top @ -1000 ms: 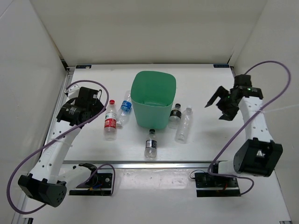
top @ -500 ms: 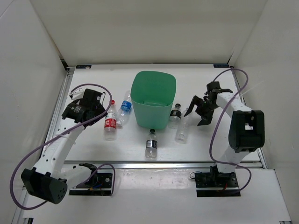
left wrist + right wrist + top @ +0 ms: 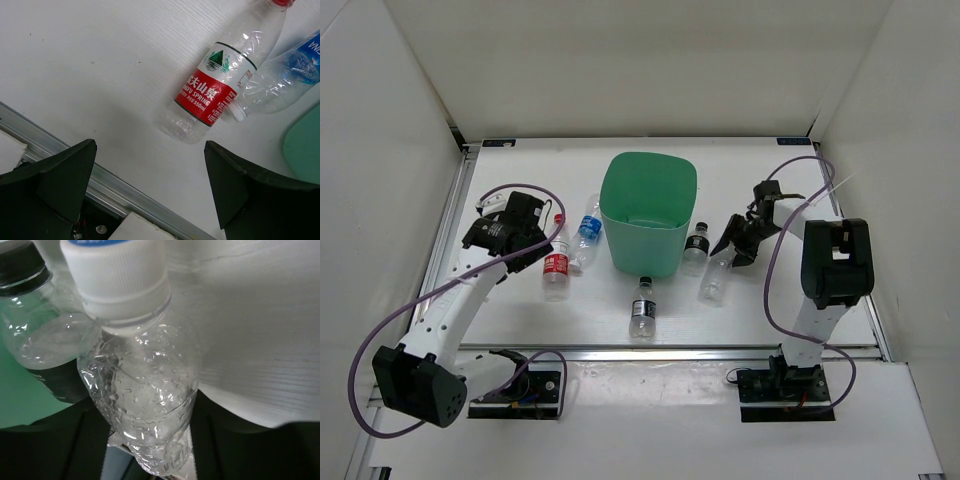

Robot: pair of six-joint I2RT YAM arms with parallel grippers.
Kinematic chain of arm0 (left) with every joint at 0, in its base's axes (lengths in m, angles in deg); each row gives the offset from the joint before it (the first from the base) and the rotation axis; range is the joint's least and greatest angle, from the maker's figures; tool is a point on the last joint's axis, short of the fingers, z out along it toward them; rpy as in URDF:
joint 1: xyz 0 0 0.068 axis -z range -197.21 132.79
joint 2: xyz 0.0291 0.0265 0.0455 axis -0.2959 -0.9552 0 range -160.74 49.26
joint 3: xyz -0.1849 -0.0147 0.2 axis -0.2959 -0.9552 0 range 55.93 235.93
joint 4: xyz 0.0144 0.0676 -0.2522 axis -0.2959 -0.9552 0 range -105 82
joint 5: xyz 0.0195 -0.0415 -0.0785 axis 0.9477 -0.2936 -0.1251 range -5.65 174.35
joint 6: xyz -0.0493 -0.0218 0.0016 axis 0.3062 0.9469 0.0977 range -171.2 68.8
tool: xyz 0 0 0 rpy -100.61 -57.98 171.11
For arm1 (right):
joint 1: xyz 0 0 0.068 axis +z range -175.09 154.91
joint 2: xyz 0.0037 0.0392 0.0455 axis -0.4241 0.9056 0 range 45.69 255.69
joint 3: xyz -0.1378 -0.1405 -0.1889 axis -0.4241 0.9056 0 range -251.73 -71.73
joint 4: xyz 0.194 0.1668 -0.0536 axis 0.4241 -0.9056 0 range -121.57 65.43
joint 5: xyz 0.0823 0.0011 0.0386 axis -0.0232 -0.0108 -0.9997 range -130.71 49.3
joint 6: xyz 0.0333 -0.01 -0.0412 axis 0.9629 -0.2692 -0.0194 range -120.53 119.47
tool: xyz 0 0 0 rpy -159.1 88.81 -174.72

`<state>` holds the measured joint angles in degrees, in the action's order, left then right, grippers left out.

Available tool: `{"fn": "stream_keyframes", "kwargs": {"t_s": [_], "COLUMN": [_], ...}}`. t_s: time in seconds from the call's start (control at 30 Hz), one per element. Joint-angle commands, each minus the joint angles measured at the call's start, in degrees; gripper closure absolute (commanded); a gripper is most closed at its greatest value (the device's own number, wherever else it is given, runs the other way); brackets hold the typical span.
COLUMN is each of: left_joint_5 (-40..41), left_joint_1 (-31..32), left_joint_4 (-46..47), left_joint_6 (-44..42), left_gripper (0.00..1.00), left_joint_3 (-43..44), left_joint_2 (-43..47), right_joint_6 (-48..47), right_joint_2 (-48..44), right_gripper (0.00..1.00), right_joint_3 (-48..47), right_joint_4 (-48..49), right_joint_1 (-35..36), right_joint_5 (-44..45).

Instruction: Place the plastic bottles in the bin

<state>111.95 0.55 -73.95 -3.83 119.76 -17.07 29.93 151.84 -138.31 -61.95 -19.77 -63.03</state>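
The green bin [image 3: 648, 205] stands mid-table. The plastic bottles lie around it. Left of it are a red-labelled one [image 3: 556, 262] [image 3: 210, 92] and a blue-labelled one [image 3: 587, 232] [image 3: 295, 70]. A dark-labelled one [image 3: 695, 247] [image 3: 40, 340] rests against its right side, and another [image 3: 642, 307] stands in front. My right gripper [image 3: 732, 250] [image 3: 150, 440] is closing on the unlabelled bottle [image 3: 713, 278] [image 3: 142, 390] just below its white cap, its fingers [image 3: 225, 440] on both sides. My left gripper [image 3: 532, 245] [image 3: 150, 170] hangs open just left of the red-labelled bottle, holding nothing.
White walls enclose the table on three sides. A metal rail [image 3: 650, 350] [image 3: 130, 195] runs along the near edge, close under my left gripper. Purple cables loop off both arms.
My right arm swung left and down from the right wall to the unlabelled bottle, and its jaws began closing on it. My left gripper sank beside the red-labelled bottle.
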Motion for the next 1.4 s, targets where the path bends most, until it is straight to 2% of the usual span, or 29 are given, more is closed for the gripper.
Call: {"fn": "stream_keyframes", "kwargs": {"t_s": [0.0, 0.17, 0.2, 0.33, 0.4, 0.47, 0.53, 0.6, 0.63, 0.67, 0.77, 0.8, 0.83, 0.93, 0.97, 1.07, 1.1, 1.27, 1.37], "left_joint_5": [0.4, 1.0, 1.0, 2.1, 2.8, 2.8, 2.8, 2.8, 2.2, 2.2, 1.7, 1.1, 0.5, 0.5, 1.3, 2.9, 2.9, 2.9, 2.9], "left_joint_1": [0.1, 0.1, 0.1, 0.1, 0.1, 0.1, 0.1, 0.1, 0.1, 0.1, 0.1, 0.1, 0.1, 0.1, 0.1, 0.1, 0.1, 0.1, 0.1], "left_joint_4": [-0.1, -0.1, 0.6, -0.1, -0.6, -0.6, -0.6, -0.6, -0.6, -0.6, -0.1, 0.6, 1.3, 1.3, 1.3, 1.3, 1.3, 1.3, 1.3], "left_joint_6": [-0.3, 0.9, 0.9, 1.5, 1.5, 2.0, 2.0, 2.5, 2.5, 2.5, 2.5, 1.5, 0.9, 0.3, -0.2, -0.2, -0.2, -0.7, -0.7], "left_gripper": [0.00, 0.00, 0.00, 0.00, 0.00, 0.00, 0.00, 0.00, 0.00, 0.00, 0.00, 0.00, 0.00, 0.00, 0.00, 0.00, 0.00, 0.00, 0.00], "left_joint_3": [0.0, 0.5, 0.5, 1.0, 1.7, 2.3, 2.3, 1.6, 1.6, 1.6, 1.6, 1.6, 1.6, 2.7, 2.7, 3.2, 3.2, 3.2, 3.2], "left_joint_2": [0.2, -0.3, -0.3, -0.3, -0.8, -0.8, -1.4, -1.9, -2.5, -3.0, -3.5, -3.5, -3.5, -4.2, -4.2, -3.5, -3.5, -3.0, -3.6], "right_joint_6": [-1.1, -3.0, -3.0, -0.8, 2.0, 4.2, 5.4, 5.9, 5.9, 5.9, 2.7, 2.2, 2.1, 3.3, 3.3, 3.3, 3.3, 3.3, 6.2], "right_joint_2": [1.3, -3.0, -5.1, -13.5, -19.3, -24.7, -27.9, -26.5, -22.7, -20.6, -13.4, -12.3, -10.3, -7.9, -7.2, -7.2, -7.2, -11.0, -17.8], "right_gripper": [0.47, 0.64, 0.71, 0.78, 0.82, 0.90, 0.87, 0.85, 0.87, 0.87, 0.87, 0.87, 0.78, 0.61, 0.35, 0.03, 0.00, 0.00, 0.00], "right_joint_3": [0.0, -1.0, -1.6, -7.3, -14.3, -20.9, -29.6, -38.0, -47.3, -51.7, -61.7, -61.7, -61.7, -61.7, -60.7, -59.4, -59.4, -61.7, -50.3], "right_joint_4": [0.0, -5.0, -6.2, -12.3, -15.5, -16.8, -12.9, -13.8, -15.2, -16.0, -17.5, -16.8, -15.1, -14.6, -14.6, -14.6, -14.6, -16.0, -16.0], "right_joint_1": [-0.8, -2.8, -3.3, -3.3, -3.3, -1.7, 2.8, 6.4, 7.6, 8.8, 14.8, 16.9, 17.8, 19.7, 19.7, 21.0, 21.0, 16.1, 11.1], "right_joint_5": [0.6, 4.1, 4.8, 9.9, 11.3, 11.9, 13.5, 14.7, 14.7, 14.7, 18.0, 18.7, 18.7, 18.6, 18.5, 15.5, 14.9, 17.8, 22.0]}}
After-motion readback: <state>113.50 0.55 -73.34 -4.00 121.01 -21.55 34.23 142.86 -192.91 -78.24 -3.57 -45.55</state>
